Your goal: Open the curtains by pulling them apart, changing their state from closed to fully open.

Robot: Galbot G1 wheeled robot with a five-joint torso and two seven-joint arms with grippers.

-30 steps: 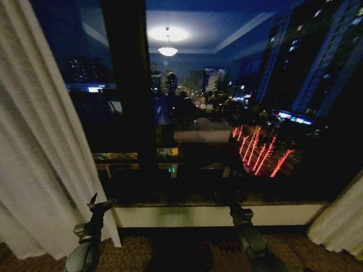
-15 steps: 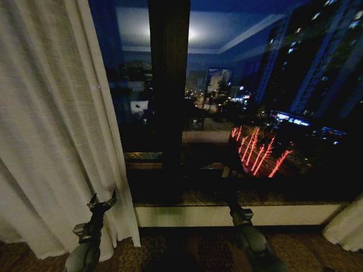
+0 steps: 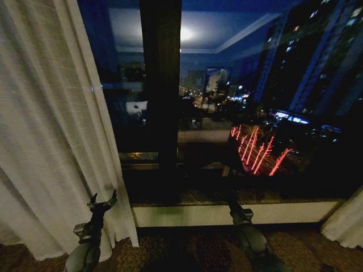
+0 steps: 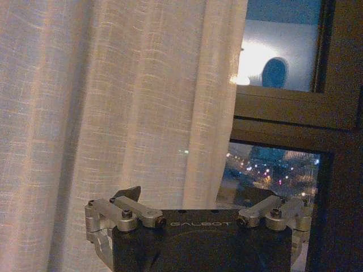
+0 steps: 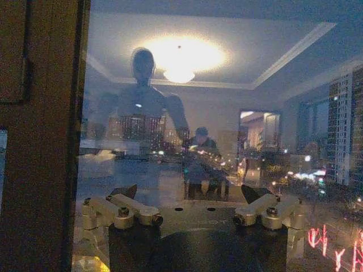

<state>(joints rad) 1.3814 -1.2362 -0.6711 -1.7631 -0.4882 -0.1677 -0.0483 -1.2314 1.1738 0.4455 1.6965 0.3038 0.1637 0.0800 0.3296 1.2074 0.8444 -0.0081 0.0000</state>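
Evidently the curtains are already parted: the left panel [image 3: 51,130] hangs bunched at the window's left side, the right panel [image 3: 345,224] at the far right corner, dark glass [image 3: 255,113] between. Left hand [image 3: 101,202] hovers just beside the left panel, fingers spread and empty; right hand [image 3: 238,211] hangs low before the sill [image 3: 227,215], likewise spread, so little seems left.

Dim night scene, ceiling-lamp glare [image 5: 180,56], bowed edges
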